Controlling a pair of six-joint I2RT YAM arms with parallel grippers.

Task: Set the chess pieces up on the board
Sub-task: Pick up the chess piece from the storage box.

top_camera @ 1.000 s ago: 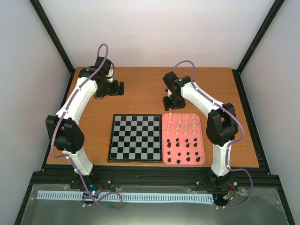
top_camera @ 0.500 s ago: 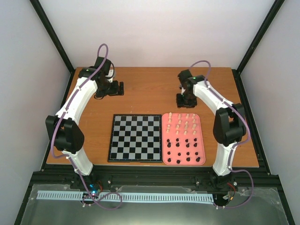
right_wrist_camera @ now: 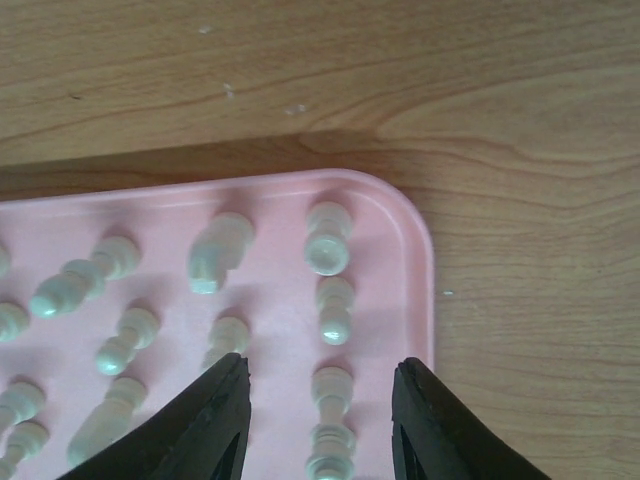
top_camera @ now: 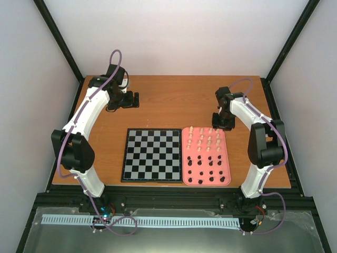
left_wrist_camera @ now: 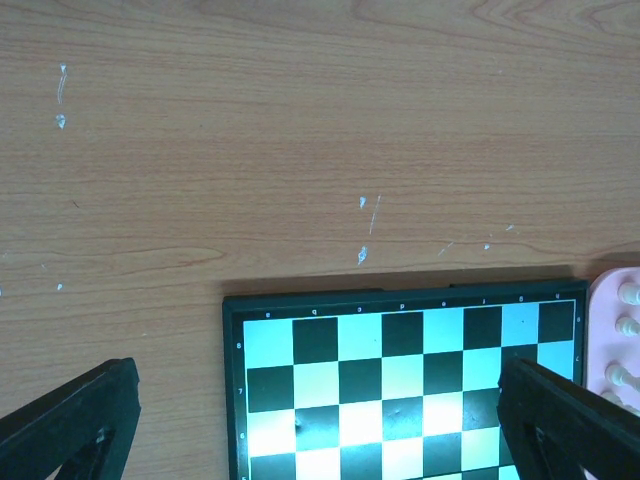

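Observation:
The board [top_camera: 152, 154] lies flat at the table's front edge, a little left of centre, with no pieces on it. The chess pieces stand in a pink tray [top_camera: 224, 138] to its right: cream ones [top_camera: 202, 138] in the far half, black ones [top_camera: 208, 171] in the near half. My right gripper [top_camera: 221, 123] hangs over the tray's far right corner. In the right wrist view it [right_wrist_camera: 320, 415] is open, its jaws either side of a cream piece [right_wrist_camera: 333, 385] without touching it. My left gripper [top_camera: 134, 99] is open over bare wood beyond the board [left_wrist_camera: 400, 380].
The pink tray [right_wrist_camera: 420, 270] touches the board's right edge, and its rim [left_wrist_camera: 606, 290] shows at the right of the left wrist view. Bare wooden table [top_camera: 168, 100] runs behind the board and tray. Black frame posts stand at the table's corners.
My right arm has swung right, from behind the tray's far left corner to over its far right corner, and its jaws have narrowed. The left arm has not moved.

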